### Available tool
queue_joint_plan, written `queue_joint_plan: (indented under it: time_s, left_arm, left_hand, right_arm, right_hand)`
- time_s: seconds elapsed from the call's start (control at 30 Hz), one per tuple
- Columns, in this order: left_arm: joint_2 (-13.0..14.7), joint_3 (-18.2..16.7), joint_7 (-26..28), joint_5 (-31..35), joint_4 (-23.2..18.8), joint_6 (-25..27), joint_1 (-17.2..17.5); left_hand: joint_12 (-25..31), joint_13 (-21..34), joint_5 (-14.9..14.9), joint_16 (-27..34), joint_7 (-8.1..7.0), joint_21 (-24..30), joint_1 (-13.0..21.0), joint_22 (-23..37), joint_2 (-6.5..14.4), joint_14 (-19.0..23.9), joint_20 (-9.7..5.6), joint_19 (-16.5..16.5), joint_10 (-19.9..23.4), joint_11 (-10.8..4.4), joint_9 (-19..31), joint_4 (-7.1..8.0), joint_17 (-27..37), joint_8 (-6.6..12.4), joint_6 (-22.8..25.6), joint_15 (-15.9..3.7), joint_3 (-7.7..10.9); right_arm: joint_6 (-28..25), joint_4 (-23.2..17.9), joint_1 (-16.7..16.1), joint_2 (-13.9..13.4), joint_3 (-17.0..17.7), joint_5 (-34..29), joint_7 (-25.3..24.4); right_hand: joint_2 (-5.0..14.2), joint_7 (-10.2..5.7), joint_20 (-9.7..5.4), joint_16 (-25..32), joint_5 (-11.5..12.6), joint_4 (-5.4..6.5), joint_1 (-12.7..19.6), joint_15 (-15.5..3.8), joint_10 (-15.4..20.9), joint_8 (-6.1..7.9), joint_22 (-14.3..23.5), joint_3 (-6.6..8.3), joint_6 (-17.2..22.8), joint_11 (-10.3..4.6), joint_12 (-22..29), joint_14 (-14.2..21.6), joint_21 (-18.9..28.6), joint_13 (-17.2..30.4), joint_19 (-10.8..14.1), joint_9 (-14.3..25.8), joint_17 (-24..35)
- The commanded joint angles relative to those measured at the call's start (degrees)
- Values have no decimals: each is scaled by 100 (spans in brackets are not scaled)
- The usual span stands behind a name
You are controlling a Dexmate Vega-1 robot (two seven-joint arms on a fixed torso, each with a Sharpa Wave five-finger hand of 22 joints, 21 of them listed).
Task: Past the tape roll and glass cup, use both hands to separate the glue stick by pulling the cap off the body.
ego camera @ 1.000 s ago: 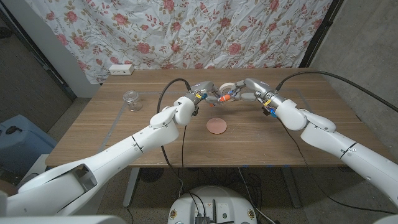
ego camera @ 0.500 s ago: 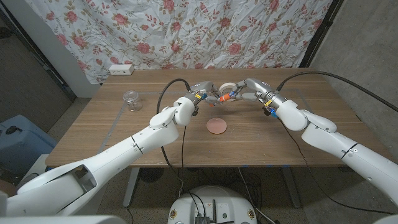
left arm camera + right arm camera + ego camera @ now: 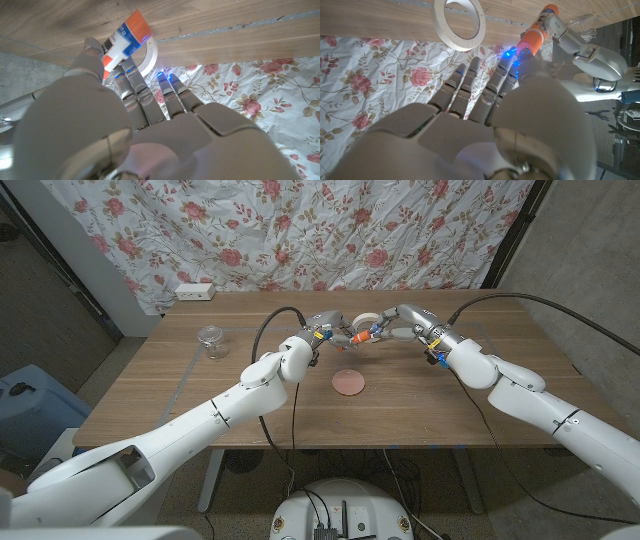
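The glue stick, orange with a white and blue label, hangs just above the table at mid-back, held between both hands. My left hand pinches its labelled body between thumb and fingers. My right hand comes in from the other side, fingertips on the stick's orange end. In the right wrist view my left hand shows at the stick's far end. I cannot tell whether cap and body have come apart. The tape roll lies just behind the hands. The glass cup stands far left.
A flat pink disc lies on the table in front of the hands. A white power strip sits at the back left edge. A flowered curtain hangs behind the table. The tape roll lies close beyond my right fingers.
The right arm has edged slightly upward. The glue stick stays between both hands in the same spot.
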Motion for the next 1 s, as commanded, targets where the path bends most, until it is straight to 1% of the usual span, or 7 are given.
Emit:
queue_joint_plan:
  time_s: [0.03, 0.27, 0.33, 0.5, 0.67, 0.77, 1.0]
  left_arm:
    - [7, -10, -8, 21, -6, -26, -2]
    - [20, -30, 6, 22, -4, -65, 5]
    - [34, -37, 10, 12, 2, -107, 7]
    - [40, -52, 20, 5, -11, -96, 33]
    - [17, -59, 45, 38, -42, 7, 62]
    - [12, -58, 55, 43, -47, 20, 66]
    - [14, -51, 79, 61, -51, -4, 66]
  left_hand:
    - [23, 15, 31, -8, -27, -19, 74, 4, 110, -19, -352, -5, 44, -18, 22, 30, -2, 38, 87, -788, 10]
    - [26, 16, 31, -8, -25, -20, 74, 4, 114, -19, -355, -8, 51, -18, 22, 31, -2, 40, 91, -787, 6]
    - [28, 16, 31, -8, -22, -19, 74, 4, 115, -19, -353, -7, 53, -18, 22, 31, -2, 40, 92, -786, 5]
    - [26, 16, 31, -8, -34, -19, 75, 4, 115, -19, -356, -5, 50, -19, 22, 30, -2, 42, 96, -786, 1]
    - [25, 16, 31, -7, -20, -20, 75, 4, 118, -17, -350, -8, 48, -18, 23, 31, -2, 38, 87, -783, -1]
    - [25, 16, 32, -7, -20, -19, 76, 4, 119, -16, -353, -6, 47, -18, 23, 31, -2, 41, 93, -781, -2]
    - [25, 16, 32, -7, -26, -19, 77, 4, 122, -16, -357, -5, 47, -18, 23, 30, -2, 38, 85, -782, -5]
  right_arm:
    - [12, -36, -37, -112, 106, 156, 122]
    - [-9, -68, -39, -154, 120, 252, 244]
    - [-40, -84, -45, -161, 124, 254, 254]
    - [-36, -97, -20, -212, 122, 317, 381]
    - [12, -83, 24, -259, 107, 370, 518]
    - [34, -65, 67, -280, 86, 380, 605]
    - [6, -87, 103, -300, 53, 376, 718]
  right_hand:
    - [-16, -8, 12, -57, -6, 53, -208, -855, -177, -108, 12, -76, -109, 34, -86, -68, -11, -2, -64, -14, 4]
    - [-139, -19, 122, -194, 10, 102, -582, -792, -572, -393, 13, -238, -462, 25, -241, -325, -4, 48, -124, -37, 3]
    - [-171, -17, 185, -223, 27, 98, -705, -777, -728, -526, 14, -291, -639, 16, -298, -422, -3, 53, -160, -34, 23]
    - [-249, -12, 286, -351, 61, 64, -902, -603, -1222, -788, 16, -375, -1014, 62, -445, -697, -7, 5, -281, -17, 19]
    - [-329, -18, 387, -457, 85, 32, -1006, -437, -1494, -945, 16, -425, -1250, 77, -469, -876, -18, -37, -383, -5, -8]
    - [-365, -15, 406, -516, 103, 16, -1045, -248, -1696, -1055, 16, -441, -1449, 175, -494, -948, -11, -60, -404, 1, -37]
    - [-414, -7, 461, -627, 127, 19, -1156, -73, -2019, -1225, 16, -475, -1751, 272, -509, -1093, -13, -101, -462, 9, -76]
